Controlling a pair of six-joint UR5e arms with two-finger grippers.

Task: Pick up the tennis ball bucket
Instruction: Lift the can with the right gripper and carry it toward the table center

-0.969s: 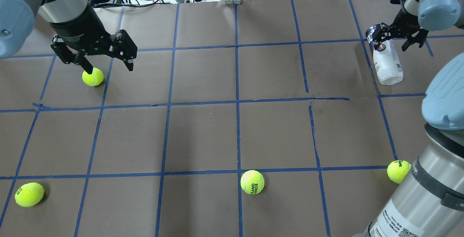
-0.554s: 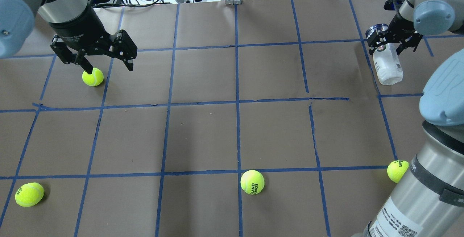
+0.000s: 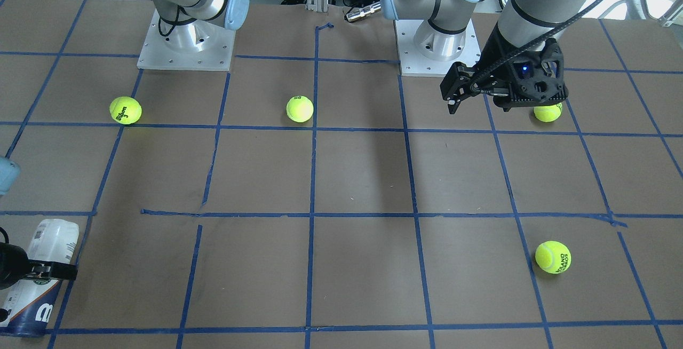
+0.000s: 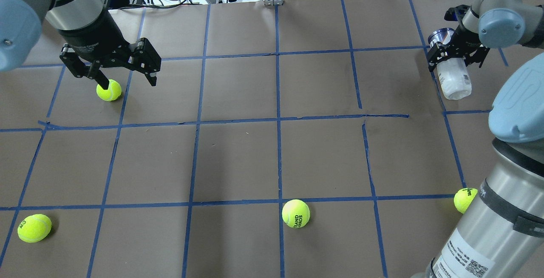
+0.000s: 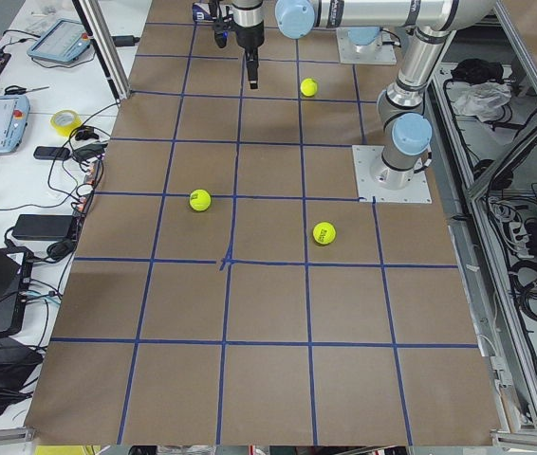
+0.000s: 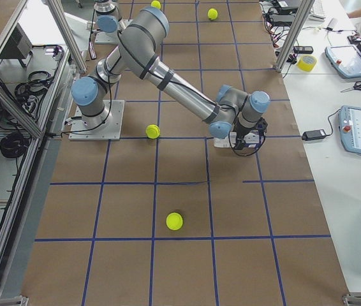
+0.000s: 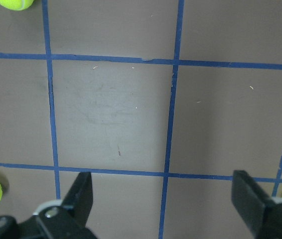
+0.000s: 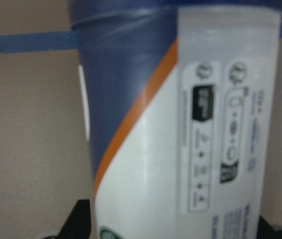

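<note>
Overhead exterior: my right hand [image 4: 457, 62] has closed in astride the tennis ball bucket [image 4: 454, 84] lying on the desk [image 4: 318, 150]; whether it grips, I cannot tell.

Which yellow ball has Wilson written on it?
The ball beside the right arm's base plate, partly hidden behind that arm in the overhead view. Two other balls read Roland Garros instead, and a fourth ball has print too small to read.
</note>
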